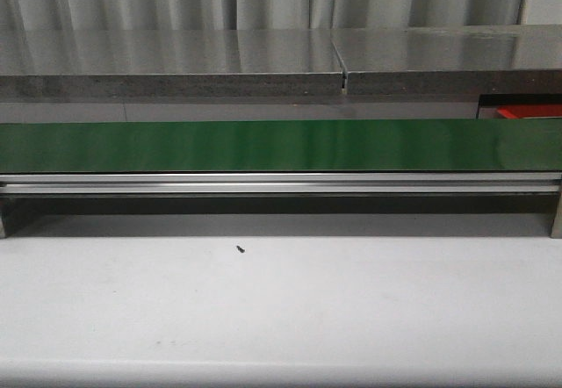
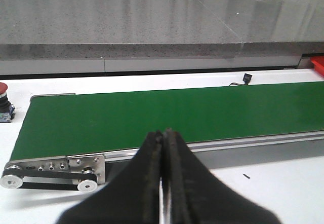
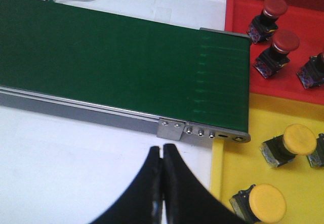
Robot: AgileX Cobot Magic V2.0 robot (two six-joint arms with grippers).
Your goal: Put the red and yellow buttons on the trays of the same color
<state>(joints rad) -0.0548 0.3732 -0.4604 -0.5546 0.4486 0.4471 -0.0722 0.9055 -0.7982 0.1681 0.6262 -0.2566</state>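
The front view shows the green conveyor belt [image 1: 281, 145] crossing mid-frame, the white table [image 1: 281, 309] below it and a grey stone ledge [image 1: 167, 59] above, whereas the right wrist view shows the red tray [image 3: 243, 46] at upper right holding red buttons [image 3: 285, 40] and the yellow tray [image 3: 304, 183] at lower right holding yellow buttons [image 3: 268, 202]. The left gripper [image 2: 163, 148] and right gripper [image 3: 162, 160] both hover near the belt's edge with jaws pressed together, holding nothing. The left wrist view shows one red button [image 2: 4, 100] at the left edge, beside the belt's end.
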